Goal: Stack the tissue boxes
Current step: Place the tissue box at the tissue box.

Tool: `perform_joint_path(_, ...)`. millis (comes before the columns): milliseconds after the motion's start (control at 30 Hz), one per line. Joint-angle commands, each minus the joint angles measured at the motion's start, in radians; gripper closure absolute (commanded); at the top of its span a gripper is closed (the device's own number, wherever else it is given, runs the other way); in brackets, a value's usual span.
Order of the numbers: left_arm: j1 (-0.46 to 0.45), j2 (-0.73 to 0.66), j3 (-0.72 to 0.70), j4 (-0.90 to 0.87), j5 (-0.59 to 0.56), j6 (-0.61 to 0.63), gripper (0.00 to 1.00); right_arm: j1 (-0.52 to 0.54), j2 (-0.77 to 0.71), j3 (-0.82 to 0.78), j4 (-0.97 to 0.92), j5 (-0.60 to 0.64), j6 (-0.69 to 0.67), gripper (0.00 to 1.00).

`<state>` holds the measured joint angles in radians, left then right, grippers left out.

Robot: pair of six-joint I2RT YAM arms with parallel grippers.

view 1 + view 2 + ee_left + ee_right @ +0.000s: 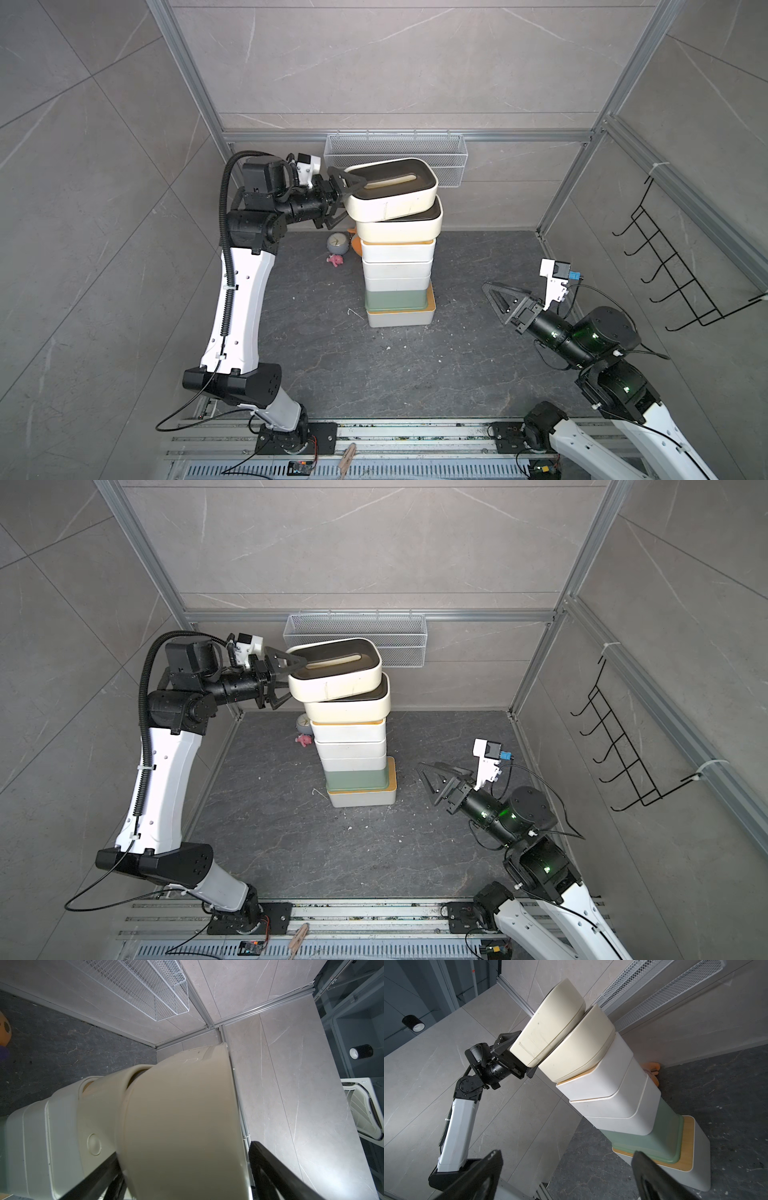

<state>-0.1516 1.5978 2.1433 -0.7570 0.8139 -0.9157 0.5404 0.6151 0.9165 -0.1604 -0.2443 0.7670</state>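
Top views show a tower of seven boxes [351, 750] standing on the dark floor [324, 353], a little toward 12 o'clock from its centre. Reading upward, we count a white box with a bamboo lid [399, 319], a mint green box [395, 300], three more white boxes [397, 272], the highest of them edged in bamboo, and two rounded cream boxes with dark lids. The lower cream box [401, 229] sits on the pile. The top cream box [392, 201] lies on it askew, pushed toward 9 o'clock, so that a strip of dark lid shows beneath it at the 3 o'clock end.

The left claw [351, 195] reaches in from 9 o'clock and straddles the near end of the top cream box, one finger over the lid and the other below the base. Left wrist view: we see the fingers spread wide, with a sliver of wall showing between the box and the finger [270, 1169] on its lid side. The claw therefore stands open around the box rather than clamped on it.

The right claw [494, 303] hangs at about 4 o'clock from the tower, well apart from it. Its fingers are fully spread, with nothing between them.

A wire basket [395, 160] is fixed to the wall at 12 o'clock and a black wire rack [681, 262] to the wall at 3 o'clock. At 10 o'clock from the tower's foot we note a small grey clock [337, 243], a pink toy [336, 260] and an orange toy [355, 246] partly hidden behind the boxes.
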Motion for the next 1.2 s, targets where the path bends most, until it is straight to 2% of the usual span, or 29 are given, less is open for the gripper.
perform_joint_path(0,0.004,-0.033,0.041,0.012,0.001,0.029,0.06,0.005,0.025,0.056,-0.008,-0.015,-0.046,0.00)
perform_joint_path(100,0.004,-0.032,0.041,0.010,-0.003,0.034,0.06,0.004,0.043,0.092,-0.012,-0.018,-0.064,0.00)
perform_joint_path(167,0.004,-0.029,0.044,0.009,-0.007,0.038,0.01,0.005,0.058,0.120,-0.020,-0.012,-0.084,0.00)
perform_joint_path(667,0.003,-0.019,0.067,-0.030,-0.028,0.062,0.01,0.004,0.189,0.275,-0.018,-0.024,-0.149,0.00)
perform_joint_path(1167,0.003,-0.030,0.048,-0.030,-0.044,0.064,0.01,0.004,0.215,0.302,-0.014,-0.039,-0.150,0.00)
